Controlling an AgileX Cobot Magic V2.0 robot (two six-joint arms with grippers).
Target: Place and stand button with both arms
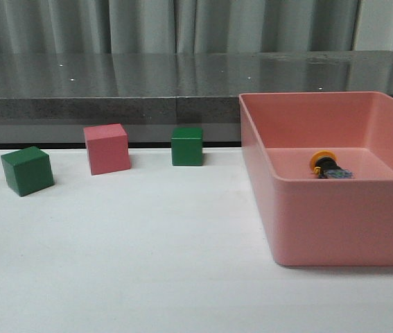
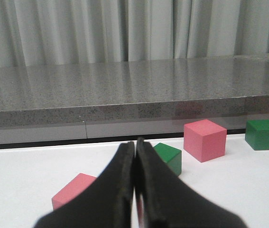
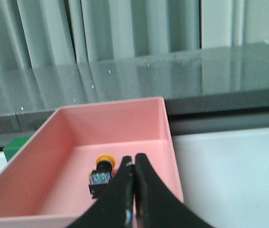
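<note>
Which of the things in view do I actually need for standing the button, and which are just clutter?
Needed:
button, on its side in the pink bin
left gripper, shut
right gripper, shut

Clutter:
green cube
pink cube
second green cube

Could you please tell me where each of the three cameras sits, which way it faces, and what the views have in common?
Front view: looks forward over the white table at three cubes and the pink bin holding the button, which lies on its side; no arm shows.
Left wrist view: sits on the left arm, low, facing the cubes; the left gripper shows, shut.
Right wrist view: sits on the right arm, looking about level across the bin; the right gripper shows, shut.
Shared: bin and button appear in the front and right wrist views, cubes in the front and left wrist views.
</note>
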